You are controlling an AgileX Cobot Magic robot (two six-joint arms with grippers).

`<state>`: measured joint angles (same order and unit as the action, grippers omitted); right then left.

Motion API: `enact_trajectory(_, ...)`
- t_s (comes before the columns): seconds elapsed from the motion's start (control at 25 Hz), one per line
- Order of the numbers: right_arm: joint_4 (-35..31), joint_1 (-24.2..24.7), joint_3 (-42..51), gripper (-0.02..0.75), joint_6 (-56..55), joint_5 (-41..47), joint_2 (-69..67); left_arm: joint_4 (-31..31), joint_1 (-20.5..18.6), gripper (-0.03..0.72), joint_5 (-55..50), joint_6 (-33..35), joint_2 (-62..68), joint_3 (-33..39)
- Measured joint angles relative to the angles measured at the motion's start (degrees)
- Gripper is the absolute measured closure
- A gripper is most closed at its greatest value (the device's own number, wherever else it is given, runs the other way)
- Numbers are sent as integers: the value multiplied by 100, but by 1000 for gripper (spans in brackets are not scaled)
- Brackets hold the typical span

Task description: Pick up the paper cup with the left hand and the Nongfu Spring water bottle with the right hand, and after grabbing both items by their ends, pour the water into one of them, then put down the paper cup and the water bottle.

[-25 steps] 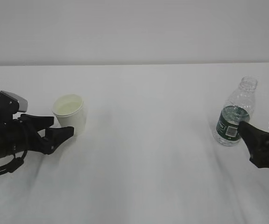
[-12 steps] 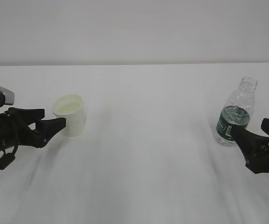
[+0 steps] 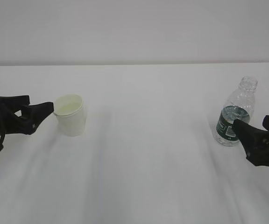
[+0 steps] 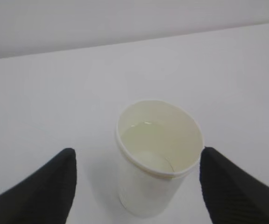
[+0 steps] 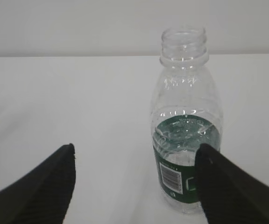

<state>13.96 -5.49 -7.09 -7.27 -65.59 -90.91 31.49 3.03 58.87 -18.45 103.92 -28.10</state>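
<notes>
The paper cup (image 3: 70, 115) stands upright on the left of the table, and a faint liquid line shows inside it (image 4: 159, 150). My left gripper (image 3: 41, 103) is open just left of the cup; in the left wrist view its gripper (image 4: 137, 154) has a black finger on each side of the cup, apart from it. The Nongfu Spring water bottle (image 3: 237, 108) stands upright and capless on the right, with water (image 5: 186, 140) at label height. My right gripper (image 3: 250, 121) is open, low in front of the bottle (image 5: 185, 107), one finger (image 5: 228, 186) overlapping the bottle's label.
A white table (image 3: 148, 154) runs back to a pale wall (image 3: 134, 28). Nothing else stands on the table between the cup and the bottle.
My left gripper has drawn back to the left and slightly up, off the cup's side. The cup and bottle have stayed put. My right gripper has barely shifted.
</notes>
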Motion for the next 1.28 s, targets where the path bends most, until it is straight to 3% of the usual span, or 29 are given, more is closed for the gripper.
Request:
enact_trajectory(0.96,-125,0,-438,147,-692,0,-13,-129,0,118,-1490,-795,-1744,45)
enact_trajectory(1.28,-151,0,-1060,147,-717,203,-26,-129,0,121,-1792,-832,-2238,54)
